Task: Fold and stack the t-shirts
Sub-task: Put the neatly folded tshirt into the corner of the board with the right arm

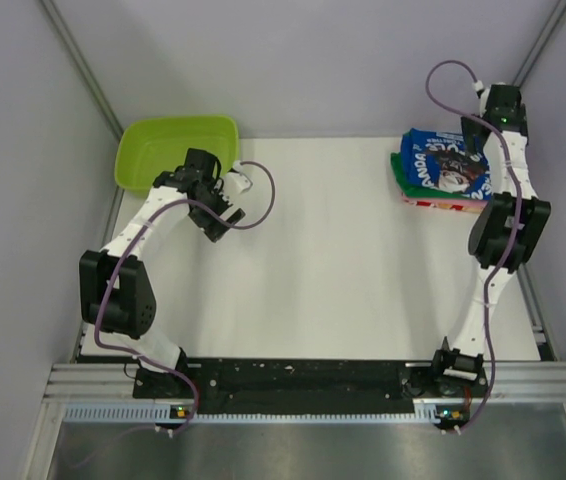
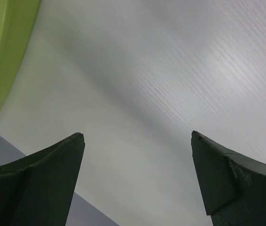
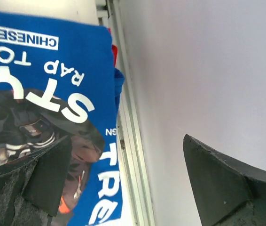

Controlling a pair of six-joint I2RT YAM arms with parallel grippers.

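A folded royal-blue t-shirt [image 1: 446,160] with panda print and white lettering lies on top of a stack at the back right of the table. Green [image 1: 398,170], pink and red [image 1: 443,205] edges of folded shirts show under it. My right gripper [image 1: 483,125] is open and empty, above the stack's right edge by the wall. In the right wrist view the blue shirt [image 3: 53,94] fills the left and the right gripper [image 3: 127,143] spans the table's edge rail. My left gripper [image 1: 231,195] is open and empty over bare table at the back left, and it also shows in the left wrist view [image 2: 137,136].
A lime-green plastic tub [image 1: 175,150] stands at the back left corner, just behind my left gripper; its rim shows in the left wrist view [image 2: 1,56]. Grey walls close in the back and both sides. A metal rail [image 3: 130,141] runs along the table's right edge.
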